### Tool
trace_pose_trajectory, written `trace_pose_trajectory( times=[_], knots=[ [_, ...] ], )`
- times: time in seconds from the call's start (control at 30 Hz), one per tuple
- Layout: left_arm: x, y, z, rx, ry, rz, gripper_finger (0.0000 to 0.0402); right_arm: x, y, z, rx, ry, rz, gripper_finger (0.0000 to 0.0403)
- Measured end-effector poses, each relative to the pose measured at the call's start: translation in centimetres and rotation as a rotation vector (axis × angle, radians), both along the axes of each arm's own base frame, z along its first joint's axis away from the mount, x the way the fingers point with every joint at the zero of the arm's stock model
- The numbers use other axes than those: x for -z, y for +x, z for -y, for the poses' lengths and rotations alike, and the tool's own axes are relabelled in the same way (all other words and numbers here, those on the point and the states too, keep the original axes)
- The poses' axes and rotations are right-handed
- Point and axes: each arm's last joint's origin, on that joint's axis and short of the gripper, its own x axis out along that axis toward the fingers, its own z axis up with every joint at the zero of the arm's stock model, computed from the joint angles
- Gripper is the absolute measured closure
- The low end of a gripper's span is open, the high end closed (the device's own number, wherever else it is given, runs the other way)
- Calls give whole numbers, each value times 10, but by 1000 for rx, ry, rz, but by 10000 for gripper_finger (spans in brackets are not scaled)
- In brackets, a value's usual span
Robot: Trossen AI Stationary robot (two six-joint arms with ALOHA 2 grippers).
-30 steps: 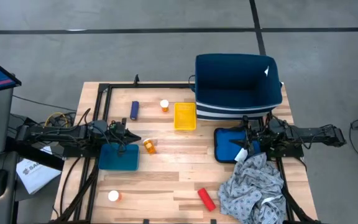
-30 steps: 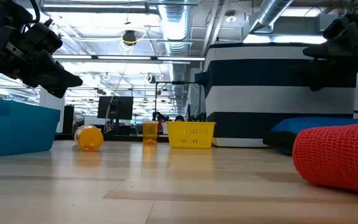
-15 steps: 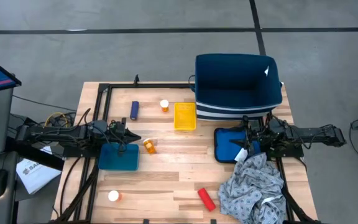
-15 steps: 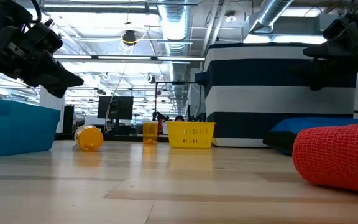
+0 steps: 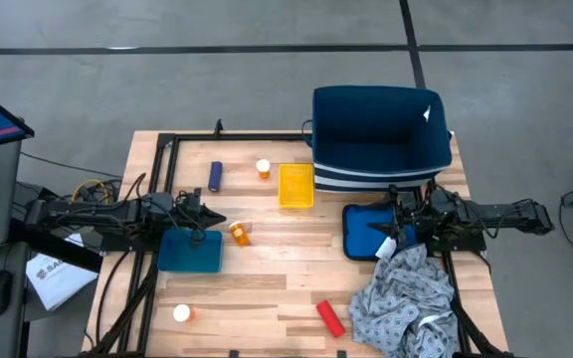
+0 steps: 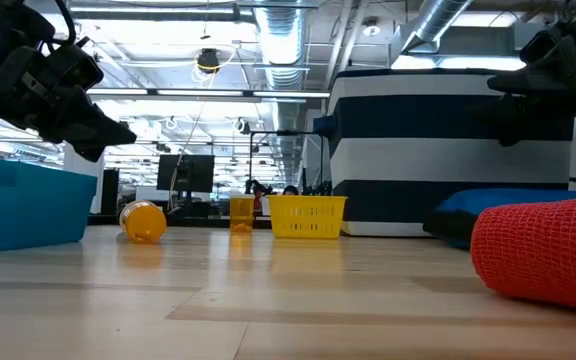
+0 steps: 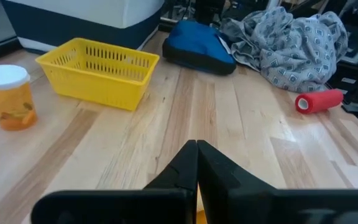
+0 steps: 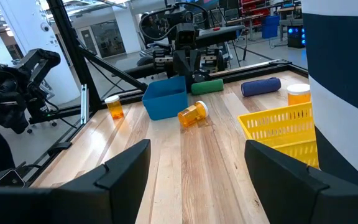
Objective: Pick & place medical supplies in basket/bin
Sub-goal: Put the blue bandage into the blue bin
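Note:
My left gripper (image 5: 214, 221) is shut and hovers clear of the table (image 6: 118, 128), just left of an orange pill bottle (image 5: 239, 234) lying on its side. My right gripper (image 5: 388, 229) is open (image 8: 197, 180) over a dark blue pad (image 5: 366, 231), beside the grey patterned cloth (image 5: 406, 298), which lies heaped at the near right corner. A blue cylinder (image 5: 216, 176) and an upright pill bottle (image 5: 264, 168) sit near the yellow basket (image 5: 295, 186). Another pill bottle (image 5: 181, 314) and the red cylinder (image 5: 330, 318) lie near the near edge.
A large navy bin with white stripes (image 5: 381, 139) stands at the far right. A teal box (image 5: 189, 250) sits under the left arm. A green cylinder (image 8: 207, 86) shows beneath the left arm in the right wrist view. Bare wood lies between basket and red cylinder.

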Motion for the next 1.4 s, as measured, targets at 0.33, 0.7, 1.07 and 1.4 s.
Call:
trace_pose_trajectory(
  times=[0.33, 0.7, 1.07, 1.4],
  knots=[
    [0, 0, 0, 6, -30, 3, 402, 0, 0, 0, 0, 0, 0, 145],
    [0, 0, 0, -3, -30, 5, 402, 0, 0, 0, 0, 0, 0, 145],
    [-1, 1, 0, -25, -118, 25, 402, 0, 0, 0, -1, 0, 0, 145],
    [-1, 1, 0, -34, -145, 27, 402, 0, 0, 0, 0, 0, 0, 145]
  ],
)
